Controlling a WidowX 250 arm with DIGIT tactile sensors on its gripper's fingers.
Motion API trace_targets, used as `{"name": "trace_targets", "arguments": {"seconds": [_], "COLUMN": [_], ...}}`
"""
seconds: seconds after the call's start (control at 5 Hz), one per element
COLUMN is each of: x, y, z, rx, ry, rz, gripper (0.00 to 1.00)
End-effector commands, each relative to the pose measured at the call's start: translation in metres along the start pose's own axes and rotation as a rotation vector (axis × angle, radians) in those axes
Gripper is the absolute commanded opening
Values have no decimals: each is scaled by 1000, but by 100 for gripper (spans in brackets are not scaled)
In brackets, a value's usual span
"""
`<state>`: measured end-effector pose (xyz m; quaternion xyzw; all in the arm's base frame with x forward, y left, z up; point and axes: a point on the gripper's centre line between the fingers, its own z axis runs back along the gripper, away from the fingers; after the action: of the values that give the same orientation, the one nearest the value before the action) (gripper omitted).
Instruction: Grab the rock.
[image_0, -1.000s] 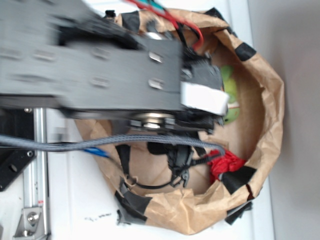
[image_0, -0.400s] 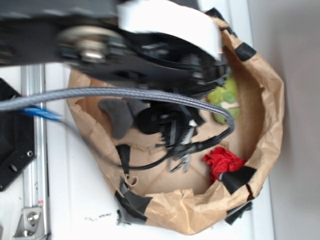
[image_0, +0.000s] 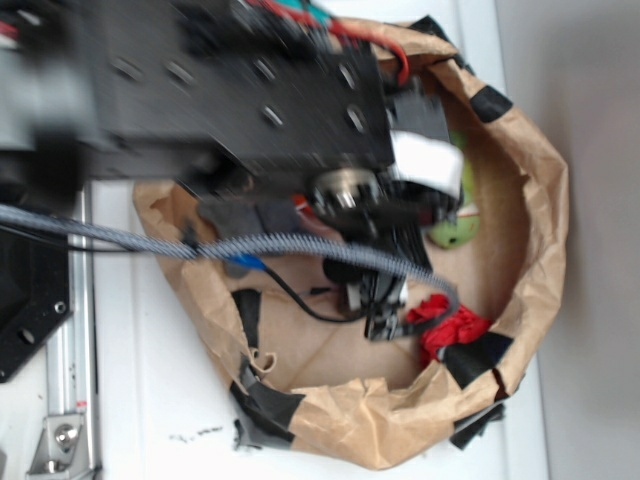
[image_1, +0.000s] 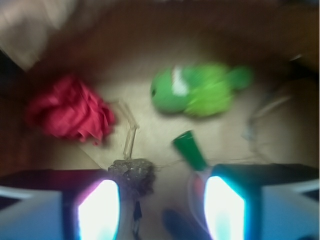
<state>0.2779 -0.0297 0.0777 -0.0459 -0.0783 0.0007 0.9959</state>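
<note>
In the wrist view the rock, a small lumpy dark grey-brown chunk, lies on the brown paper floor. It sits just inside my left finger, close against its tip. My gripper is open, with a wide gap between the rock and the right finger. In the exterior view the gripper hangs inside the paper bag next to the red cloth, and the arm hides the rock.
A red cloth wad lies ahead to the left and a green plush ahead to the right. A small green piece lies near the right finger. A grey plush shows under the arm. Crumpled bag walls surround everything.
The arm has swung across the bag, and the gripper has shifted a little toward the red cloth. The view is motion-blurred.
</note>
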Motion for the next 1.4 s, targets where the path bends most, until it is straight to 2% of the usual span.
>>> {"name": "trace_targets", "arguments": {"seconds": [0.0,0.2,0.4,0.6,0.8,1.0,1.2], "x": [-1,-2,-5,-7,-6,-6,-6], "y": [-24,-26,-20,-15,-11,-7,-8], "z": [-19,-22,-23,-31,-37,-52,-57], "rx": [-46,-23,17,30,-6,-20,-17], "ry": [14,31,65,80,91,118,134], "rz": [-65,-58,-62,-59,-41,-29,-16], "gripper": [100,0,0,0,31,100,100]}}
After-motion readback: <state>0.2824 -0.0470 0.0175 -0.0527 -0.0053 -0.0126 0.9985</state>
